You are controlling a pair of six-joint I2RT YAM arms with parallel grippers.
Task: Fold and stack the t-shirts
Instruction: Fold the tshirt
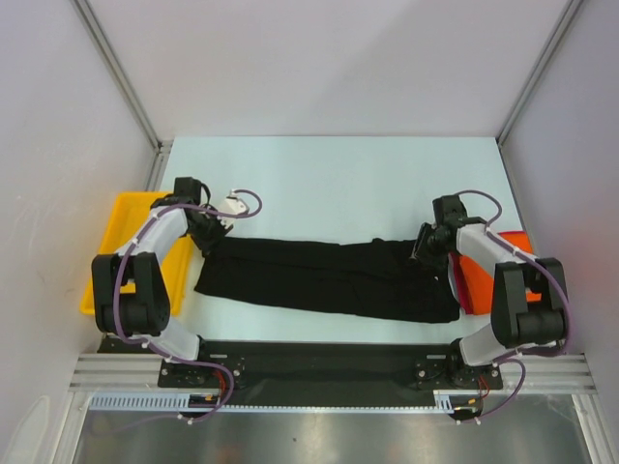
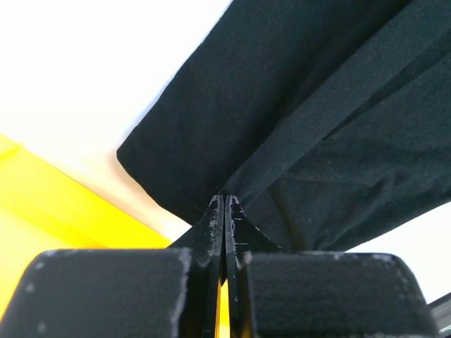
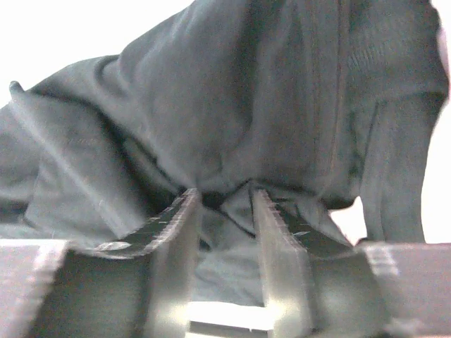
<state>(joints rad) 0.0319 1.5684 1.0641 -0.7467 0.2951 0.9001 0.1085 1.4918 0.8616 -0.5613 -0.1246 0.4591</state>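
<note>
The large black t-shirt [image 1: 329,278] lies stretched in a long band across the table between the two arms. My left gripper [image 1: 210,235] is at its left end, jaws shut on a pinch of the black cloth [image 2: 296,105]; in the left wrist view the gripper [image 2: 225,198] has the cloth pulling away in taut folds. My right gripper [image 1: 422,247] is at the shirt's right end. In the right wrist view the gripper [image 3: 222,196] has its jaws a little apart, with bunched black cloth [image 3: 246,91] between them. Orange-red shirts [image 1: 476,282] lie under the right arm, a pinkish edge beside them.
A yellow plastic tray [image 1: 121,232] stands at the table's left edge beside the left arm; it also shows in the left wrist view [image 2: 42,211]. Grey walls with metal rails close in the table at the left, right and back.
</note>
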